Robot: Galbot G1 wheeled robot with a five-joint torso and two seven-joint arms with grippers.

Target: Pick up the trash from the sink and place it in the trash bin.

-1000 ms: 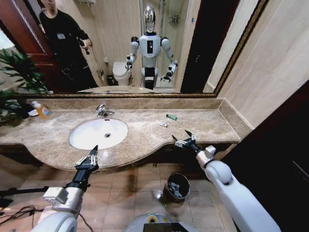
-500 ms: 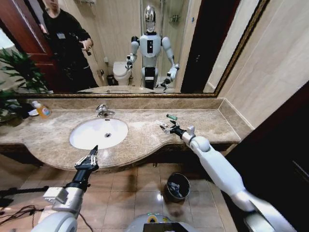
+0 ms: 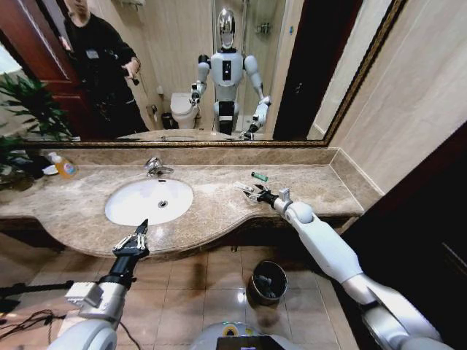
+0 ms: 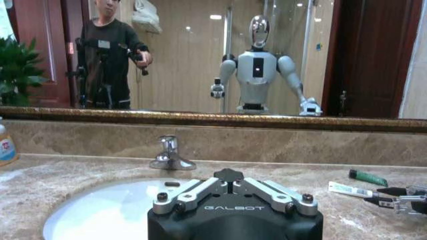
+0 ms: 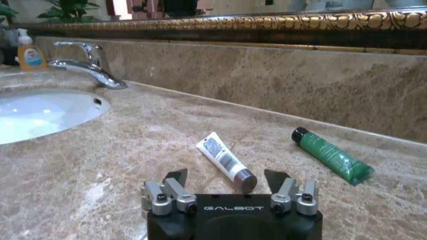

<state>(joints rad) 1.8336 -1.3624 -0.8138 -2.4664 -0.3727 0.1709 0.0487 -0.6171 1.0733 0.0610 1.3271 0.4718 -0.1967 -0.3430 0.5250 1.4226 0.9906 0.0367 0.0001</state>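
Trash lies on the marble tabletop (image 3: 219, 211) to the right of the sink (image 3: 149, 201), not in the basin itself: a small white-and-blue tube (image 5: 225, 161) and, just beyond it toward the back wall, a dark green tube (image 5: 331, 155) with a black cap. The two tubes sit near each other but apart, both flat on the stone.

The right gripper (image 3: 252, 192) reaches out over the tabletop on a long extended arm, low above the surface, its jaws spread and empty. In the right wrist view the white-and-blue tube's grey capped end lies between the open fingers (image 5: 176, 182), just ahead of them; contact cannot be made out. The left wrist view shows that gripper (image 4: 393, 198) from the side, its dark tips at the tube's near end.

The left gripper (image 3: 133, 241) hangs in front of the tabletop's curved front edge, below the sink, jaws shut and holding nothing.

The chrome faucet (image 3: 155, 168) stands behind the white oval basin, and an orange soap bottle (image 3: 64, 167) sits far to the left by the mirror (image 3: 182, 65). The trash bin (image 3: 265, 281), black with a shiny rim, stands on the tiled floor (image 3: 190, 292) beneath the tabletop, under the right arm.
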